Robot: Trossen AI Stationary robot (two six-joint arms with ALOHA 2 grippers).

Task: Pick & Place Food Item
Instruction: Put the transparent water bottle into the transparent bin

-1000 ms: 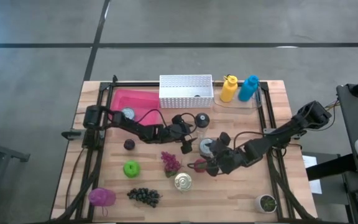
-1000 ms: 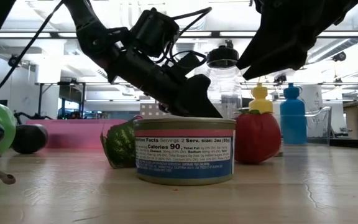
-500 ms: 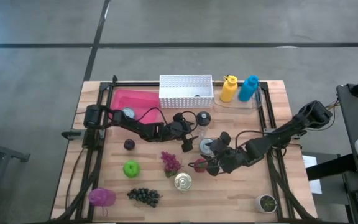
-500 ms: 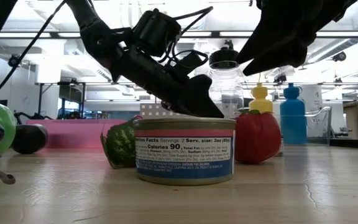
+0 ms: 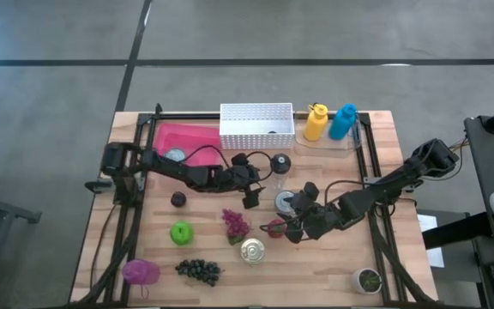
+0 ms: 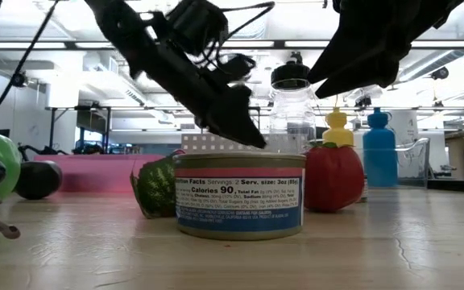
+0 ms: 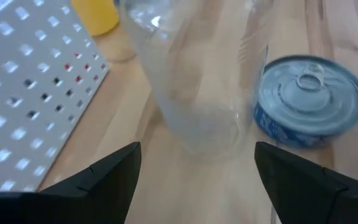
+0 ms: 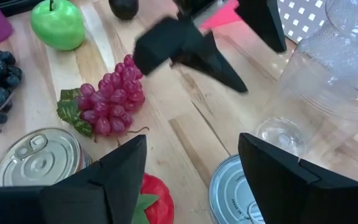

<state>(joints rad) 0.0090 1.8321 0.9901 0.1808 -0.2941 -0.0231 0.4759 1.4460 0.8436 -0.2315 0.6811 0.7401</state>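
Left gripper [image 5: 253,196] is held spread, empty, beside the clear jar [image 5: 279,167]. Right gripper [image 5: 292,225] is held spread, empty, above the red pepper [image 5: 274,228] and blue-labelled can [image 5: 286,202].

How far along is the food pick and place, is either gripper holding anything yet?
One item looks placed already: the white basket shows something dark inside. Neither gripper holds anything. The left gripper is open beside the clear jar; the right gripper is open above the red tomato and blue can. The left gripper is backing away.
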